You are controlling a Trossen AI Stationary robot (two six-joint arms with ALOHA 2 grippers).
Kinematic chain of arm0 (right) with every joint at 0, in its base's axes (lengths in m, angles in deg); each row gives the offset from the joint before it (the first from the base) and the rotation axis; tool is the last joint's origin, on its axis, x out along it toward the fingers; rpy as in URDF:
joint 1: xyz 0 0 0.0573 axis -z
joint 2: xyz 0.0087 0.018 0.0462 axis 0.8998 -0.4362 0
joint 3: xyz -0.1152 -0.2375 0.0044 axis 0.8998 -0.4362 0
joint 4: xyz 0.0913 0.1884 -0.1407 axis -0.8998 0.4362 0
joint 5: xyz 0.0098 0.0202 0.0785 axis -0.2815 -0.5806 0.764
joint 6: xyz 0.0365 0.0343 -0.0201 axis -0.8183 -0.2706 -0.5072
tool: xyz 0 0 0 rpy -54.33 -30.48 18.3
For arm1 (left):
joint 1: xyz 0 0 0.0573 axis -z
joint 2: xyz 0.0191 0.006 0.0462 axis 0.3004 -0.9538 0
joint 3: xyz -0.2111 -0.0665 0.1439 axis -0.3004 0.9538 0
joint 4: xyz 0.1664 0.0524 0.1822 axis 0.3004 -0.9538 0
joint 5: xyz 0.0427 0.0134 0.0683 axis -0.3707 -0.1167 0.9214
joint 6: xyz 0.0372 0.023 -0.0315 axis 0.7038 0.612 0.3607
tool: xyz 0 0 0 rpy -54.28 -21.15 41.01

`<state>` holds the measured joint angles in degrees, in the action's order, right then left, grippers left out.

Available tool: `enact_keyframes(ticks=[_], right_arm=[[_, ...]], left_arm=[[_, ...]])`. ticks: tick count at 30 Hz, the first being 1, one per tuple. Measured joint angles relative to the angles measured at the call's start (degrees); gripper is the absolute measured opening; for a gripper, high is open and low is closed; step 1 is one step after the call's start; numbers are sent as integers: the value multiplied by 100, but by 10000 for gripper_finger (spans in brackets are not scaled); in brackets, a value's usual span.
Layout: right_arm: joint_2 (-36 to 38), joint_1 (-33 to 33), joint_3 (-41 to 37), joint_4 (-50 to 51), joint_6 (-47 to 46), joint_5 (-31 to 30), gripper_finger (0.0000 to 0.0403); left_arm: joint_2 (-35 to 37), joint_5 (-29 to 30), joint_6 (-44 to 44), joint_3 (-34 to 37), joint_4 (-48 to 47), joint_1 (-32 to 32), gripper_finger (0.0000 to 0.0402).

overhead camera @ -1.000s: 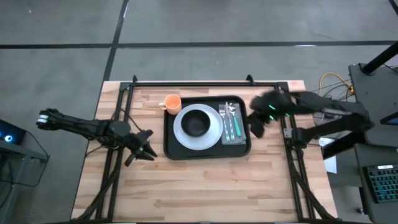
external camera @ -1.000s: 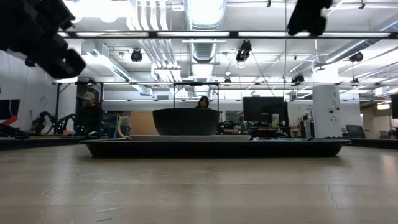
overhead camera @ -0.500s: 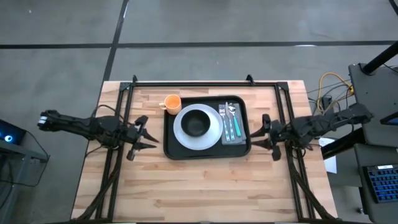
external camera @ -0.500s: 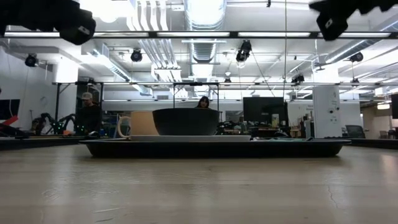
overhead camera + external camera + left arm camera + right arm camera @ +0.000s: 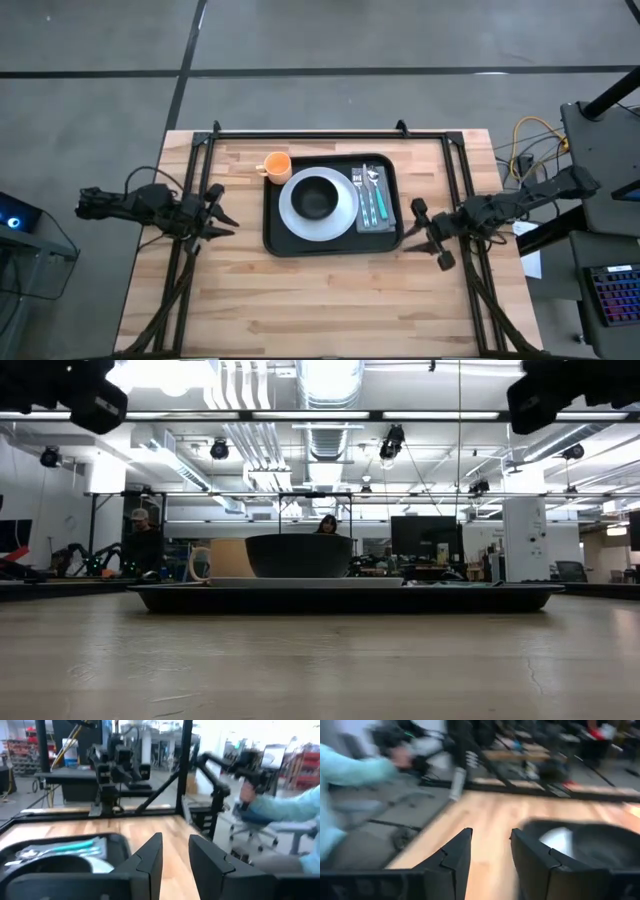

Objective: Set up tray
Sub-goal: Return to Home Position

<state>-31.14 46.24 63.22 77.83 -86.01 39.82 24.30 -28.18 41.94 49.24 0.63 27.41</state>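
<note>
Our tray point(image 5: 272, 240) sits mid table point(image 5: 330, 300), long side running left-right, between the two grippers. Left gripper point(image 5: 222, 212) and right gripper point(image 5: 412, 228) both sit partly open, holding nothing. The right one's nearer the rim, so we'd back straight outward.

Item 1: left arm point(image 5: 130, 205), dark, 6 joints. It is stretched low and roughly level over the left side of the counter point(image 5: 330, 300).
Left gripper point(image 5: 222, 212): pointed toward the counter's middle and held above the surface. Its 2 jaws are set apart and empty.

Item 2: right arm point(image 5: 520, 200), dark, 6 joints. It is stretched likewise over the right side.
Right gripper point(image 5: 418, 232): pointed inward and held above the surface. Its 2 jaws are set apart and empty.
</note>
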Motion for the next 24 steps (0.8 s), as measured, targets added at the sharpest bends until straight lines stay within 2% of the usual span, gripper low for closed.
enact_keyframes(ticks=[3,7,10,16,24], right_arm=[[31,0,-353,-919,-15,464,123],[90,-2,-721,-1179,-8,985,120],[135,2,-963,-1303,-25,1000,123],[175,2,-1556,-2584,-150,999,131],[209,2,-1602,-2573,-129,880,127]], left_arm=[[293,-55,-216,184,56,0,76],[594,-108,-421,487,161,0,76],[820,-110,-518,728,300,0,76],[847,-109,-529,1147,641,0,76],[854,151,-469,1439,1019,1,76]])
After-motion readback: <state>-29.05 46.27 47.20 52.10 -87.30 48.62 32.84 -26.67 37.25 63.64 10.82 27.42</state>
